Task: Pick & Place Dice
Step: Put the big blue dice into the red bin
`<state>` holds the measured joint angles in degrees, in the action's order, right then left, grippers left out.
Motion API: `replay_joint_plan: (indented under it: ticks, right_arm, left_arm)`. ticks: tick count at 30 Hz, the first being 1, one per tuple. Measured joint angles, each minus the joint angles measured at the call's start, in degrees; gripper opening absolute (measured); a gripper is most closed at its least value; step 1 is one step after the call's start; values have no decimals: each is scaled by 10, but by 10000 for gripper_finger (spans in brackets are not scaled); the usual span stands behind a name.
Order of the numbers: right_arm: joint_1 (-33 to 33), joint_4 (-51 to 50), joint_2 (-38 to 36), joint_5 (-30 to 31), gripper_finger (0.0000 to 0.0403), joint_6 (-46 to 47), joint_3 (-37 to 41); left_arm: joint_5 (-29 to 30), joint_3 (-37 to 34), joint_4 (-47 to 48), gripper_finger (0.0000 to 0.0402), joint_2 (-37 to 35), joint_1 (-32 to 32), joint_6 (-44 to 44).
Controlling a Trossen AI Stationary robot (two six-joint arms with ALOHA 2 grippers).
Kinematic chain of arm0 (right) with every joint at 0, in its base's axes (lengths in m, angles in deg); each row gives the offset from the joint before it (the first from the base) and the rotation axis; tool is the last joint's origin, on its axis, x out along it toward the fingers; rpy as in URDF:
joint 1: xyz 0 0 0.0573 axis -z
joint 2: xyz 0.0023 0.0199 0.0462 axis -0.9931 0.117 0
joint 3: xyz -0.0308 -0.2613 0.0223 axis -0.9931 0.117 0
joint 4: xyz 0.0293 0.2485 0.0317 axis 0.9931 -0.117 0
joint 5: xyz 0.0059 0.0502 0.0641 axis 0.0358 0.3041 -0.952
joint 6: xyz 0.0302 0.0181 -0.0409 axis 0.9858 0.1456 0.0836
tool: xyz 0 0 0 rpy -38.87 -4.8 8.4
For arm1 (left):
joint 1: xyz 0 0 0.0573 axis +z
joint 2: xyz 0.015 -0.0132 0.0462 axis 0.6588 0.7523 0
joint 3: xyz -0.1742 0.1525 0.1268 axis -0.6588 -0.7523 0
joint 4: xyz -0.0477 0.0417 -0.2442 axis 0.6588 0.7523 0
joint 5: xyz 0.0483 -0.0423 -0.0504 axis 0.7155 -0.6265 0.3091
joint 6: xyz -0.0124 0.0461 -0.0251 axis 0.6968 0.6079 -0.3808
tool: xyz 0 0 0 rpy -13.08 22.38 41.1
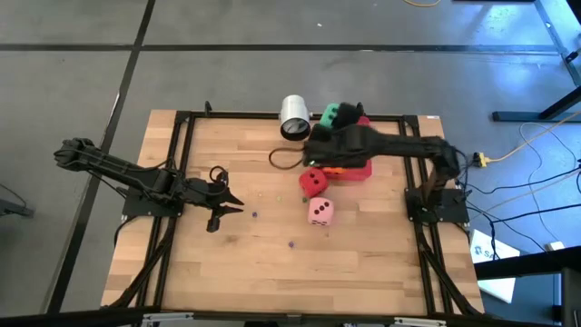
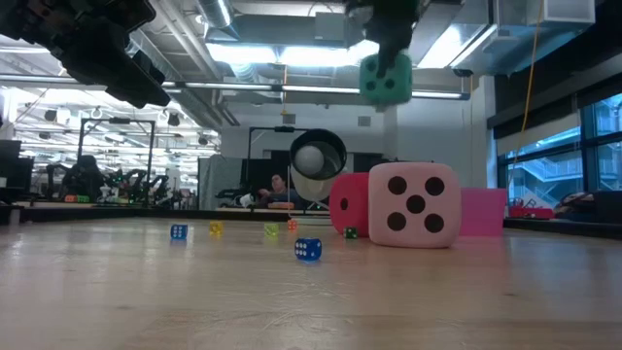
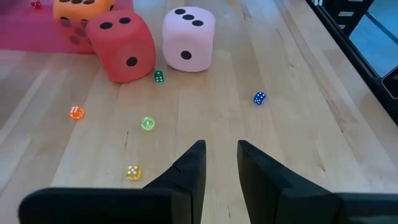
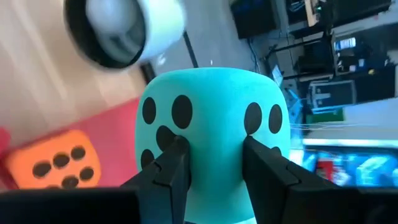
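Note:
A green die (image 4: 211, 93) hangs high above the table's far side, with my right gripper (image 4: 211, 149) shut on it; the low view shows the green die (image 2: 385, 78) well above the other dice. The orange die (image 4: 53, 163) sits on the red tray (image 1: 360, 169). On the wood in front of the tray rest the red die (image 1: 313, 182) and the pink die (image 1: 320, 212). My left gripper (image 3: 221, 163) hovers open over the table's left half, with nothing between its fingers. My right gripper pinches the green die's near side (image 4: 211, 174) between its two fingers (image 4: 176, 163), which sink into the soft body. The fingers slant down from the table's right side. The die is lifted clear, over the tray's far end.
A white cup (image 1: 293, 116) lies on its side at the far edge, its mouth facing the table. Several tiny coloured dice (image 3: 148, 123) are scattered on the wood between my left gripper and the big dice. A black cable loop (image 1: 283, 160) hangs from my right wrist near the cup.

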<state>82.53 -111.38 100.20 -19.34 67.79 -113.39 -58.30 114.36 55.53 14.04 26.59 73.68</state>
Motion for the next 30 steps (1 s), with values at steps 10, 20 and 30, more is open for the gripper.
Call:
replay_joint_plan:
  ticks: [10, 20, 30]
  right_arm:
    - [-16, 131, -173, -24, 124, -19, 108]
    - [15, 330, -315, -68, 124, -85, 397]
    - [105, 576, -317, -146, 124, -266, 570]
  left_arm:
    - [0, 0, 0, 84, 0, 1, 21]
    - [27, 0, -2, 84, 0, 1, 33]
    - [105, 0, -35, 84, 0, 2, 62]
